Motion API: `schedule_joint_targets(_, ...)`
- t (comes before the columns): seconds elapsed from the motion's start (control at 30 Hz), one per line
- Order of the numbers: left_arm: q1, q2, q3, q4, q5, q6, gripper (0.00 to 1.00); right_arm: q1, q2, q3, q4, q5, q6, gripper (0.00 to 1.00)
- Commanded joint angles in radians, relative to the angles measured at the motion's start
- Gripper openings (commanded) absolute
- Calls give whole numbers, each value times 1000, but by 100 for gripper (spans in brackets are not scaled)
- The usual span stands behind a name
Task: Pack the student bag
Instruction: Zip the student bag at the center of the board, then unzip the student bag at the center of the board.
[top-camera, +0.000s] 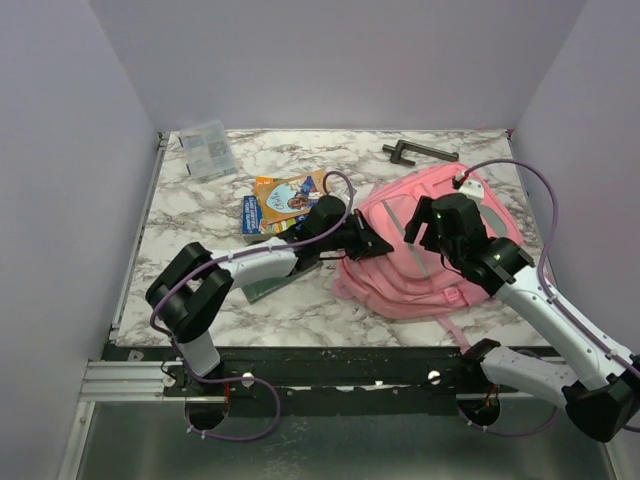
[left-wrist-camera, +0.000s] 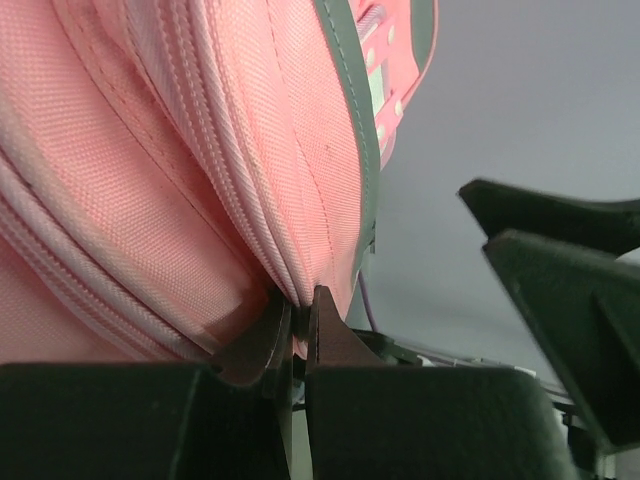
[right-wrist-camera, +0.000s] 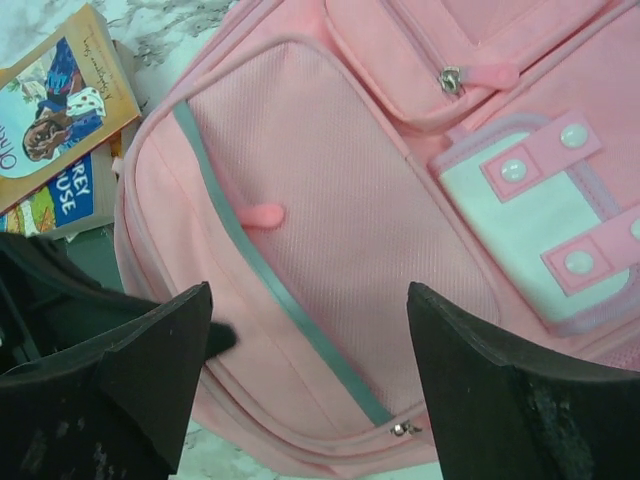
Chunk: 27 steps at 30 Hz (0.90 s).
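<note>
The pink student bag (top-camera: 425, 255) lies flat at the right of the marble table, with grey-trimmed pockets and a white patch (right-wrist-camera: 520, 235). My left gripper (top-camera: 368, 243) is at the bag's left edge, shut on a fold of its zipper seam (left-wrist-camera: 295, 300). My right gripper (top-camera: 440, 228) is open and empty, hovering over the front pocket (right-wrist-camera: 330, 250), its fingers (right-wrist-camera: 150, 360) wide apart. Books (top-camera: 283, 200) lie left of the bag; they also show in the right wrist view (right-wrist-camera: 60, 130).
A clear plastic box (top-camera: 208, 148) sits at the back left. A dark L-shaped tool (top-camera: 415, 151) lies at the back, behind the bag. A green item (top-camera: 265, 287) lies under the left arm. Walls enclose the table.
</note>
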Motion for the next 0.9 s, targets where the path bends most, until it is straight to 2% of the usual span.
schedule_joint_targets(0.0, -64, -134, -91, 172, -77, 24, 0, -6, 66, 60, -27, 58, -2, 83)
schedule_joint_targets(0.03, -79, -153, -109, 176, -91, 47, 0, -10, 81, 71, -27, 50, 4, 85)
schedule_joint_targets(0.1, -93, -162, -129, 179, -79, 76, 10, -30, 114, 85, -10, -4, 3, 87)
schedule_joint_targets(0.17, -98, -158, -147, 197, -33, 85, 24, -42, 165, 106, -3, -63, -14, 88)
schedule_joint_targets(0.2, -98, -164, -169, 221, -14, 93, 32, -43, 200, 128, -18, -71, -22, 88)
schedule_joint_targets(0.3, -94, -230, -271, 333, 10, 148, 45, -43, 272, 184, -63, -93, -79, 87)
schedule_joint_targets(0.43, -54, -412, -376, 312, -4, 282, 55, -43, 323, 235, -132, -78, -144, 88)
schedule_joint_targets(0.47, -38, -466, -390, 275, -14, 309, 61, -40, 342, 260, -165, -69, -141, 88)
schedule_joint_targets(0.57, -15, -625, -391, 61, -105, 450, 95, -17, 416, 320, -243, -38, -82, 88)
schedule_joint_targets(0.6, -14, -670, -387, -10, -164, 496, 98, 0, 444, 342, -268, -13, -56, 88)
schedule_joint_targets(0.67, -7, -757, -383, -138, -264, 568, 98, 43, 496, 389, -305, 31, -14, 88)
schedule_joint_targets(0.77, 19, -857, -376, -322, -431, 577, 98, 90, 576, 454, -329, 66, 30, 89)
schedule_joint_targets(0.87, 78, -932, -385, -400, -438, 564, 98, 115, 661, 528, -358, 99, 88, 90)
